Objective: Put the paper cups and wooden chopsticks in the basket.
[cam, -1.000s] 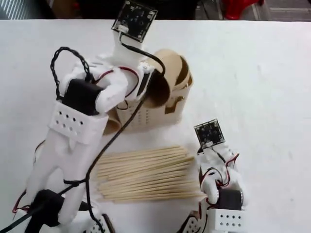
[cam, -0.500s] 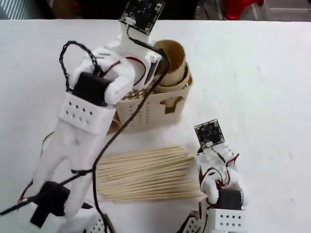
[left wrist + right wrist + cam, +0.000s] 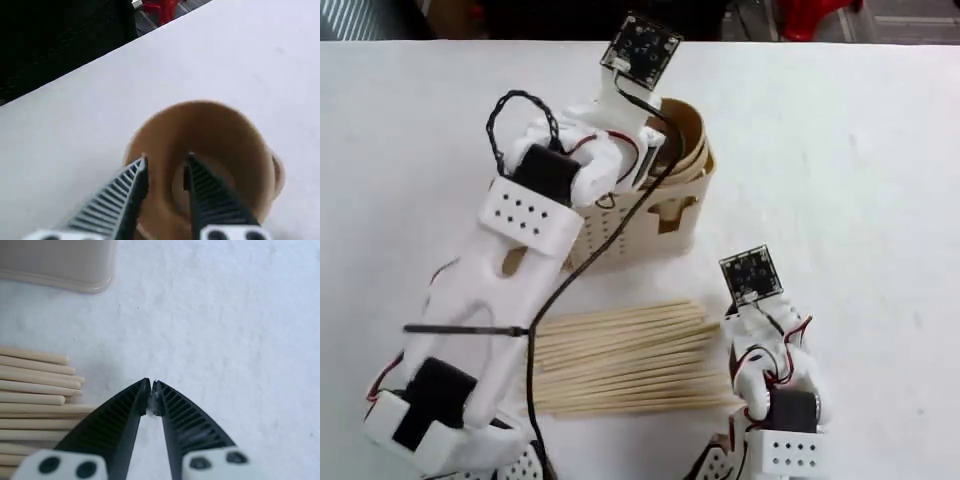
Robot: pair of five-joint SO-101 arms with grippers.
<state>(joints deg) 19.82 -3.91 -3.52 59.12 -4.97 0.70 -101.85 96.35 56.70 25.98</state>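
Down at the lower right of the high view, the right claw [image 3: 151, 392] sits low over the white counter [image 3: 850, 150], its two black jaws closed tip to tip on nothing. The wooden chopsticks [image 3: 620, 360] lie just beside it at lower centre, a flat bundle running left to right across the counter. Their nearest ends come close to the claw but stay clear of the jaws. The sticks are stacked and overlapping, well over a dozen by the look of it, too many for an exact count.

Further up, at upper centre, one beige perforated basket [image 3: 630, 225] stands on the counter. The left arm stretches up from the lower left and over it. Some of the paper cups [image 3: 695, 150] are in the basket, brown and nested together, leaning toward its right side. At least two rims show, the full number hard to make out.

And the left claw [image 3: 166, 162] hangs right over the top cup, jaws parted a little. One finger is at the outside of the rim, the other over the cup's open mouth.
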